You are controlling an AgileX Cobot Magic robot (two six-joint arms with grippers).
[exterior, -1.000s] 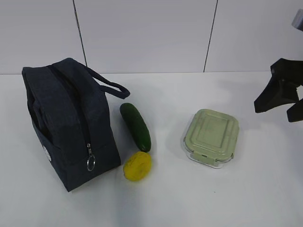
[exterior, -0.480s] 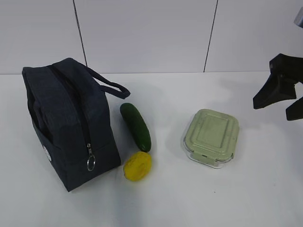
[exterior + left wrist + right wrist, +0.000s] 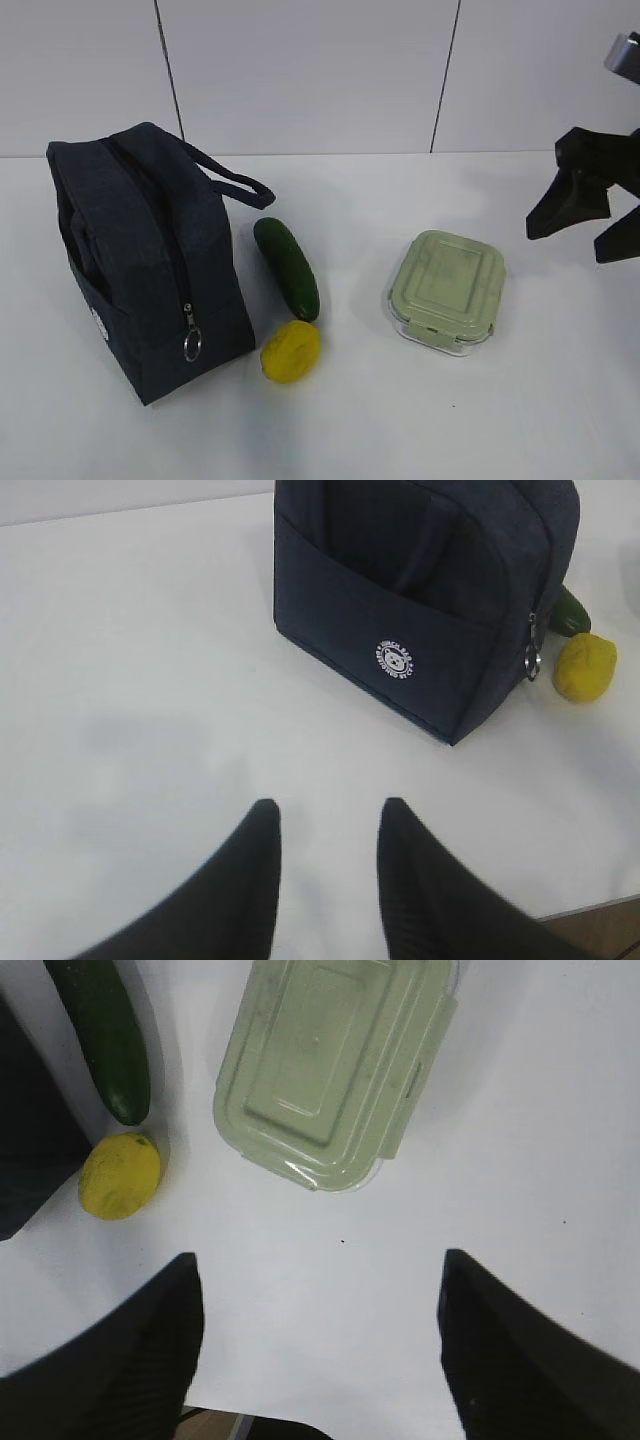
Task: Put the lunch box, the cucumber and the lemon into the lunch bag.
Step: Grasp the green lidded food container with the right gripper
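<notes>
a white table (image 3: 400, 420) is seen in the exterior view, backed by a pale panelled wall (image 3: 300, 70). the lunch bag (image 3: 140, 260), dark navy and boxy, is stood upright at the 9 o'clock side of that view, with its zipper (image 3: 170, 250) run over the top and down the near end, where a metal ring pull (image 3: 193, 345) is hung; one strap handle (image 3: 225, 175) is looped out toward 3 o'clock. the cucumber (image 3: 286, 267) is laid just beside the bag, at its 3 o'clock, with its long axis pointed from about 11 to 5 o'clock. the lemon (image 3: 290, 351) is set at the cucumber's 6 o'clock end, very near it; whether the two touch cannot be told. the lunch box (image 3: 446, 290), lid on and clips down, is rested flat on the table, well apart from the fruit, at about 3 o'clock of the cucumber. the right gripper (image 3: 585, 222) is held above the table at the 3 o'clock edge, up and to the 2 o'clock of the lunch box, with its jaws spread wide and nothing between them. in the left wrist view the left gripper (image 3: 330, 830) is shown at 6 o'clock, its fingers partly parted over bare table and nothing gripped, with the bag's round white logo (image 3: 396, 659) seen at 1 o'clock of it.
</notes>
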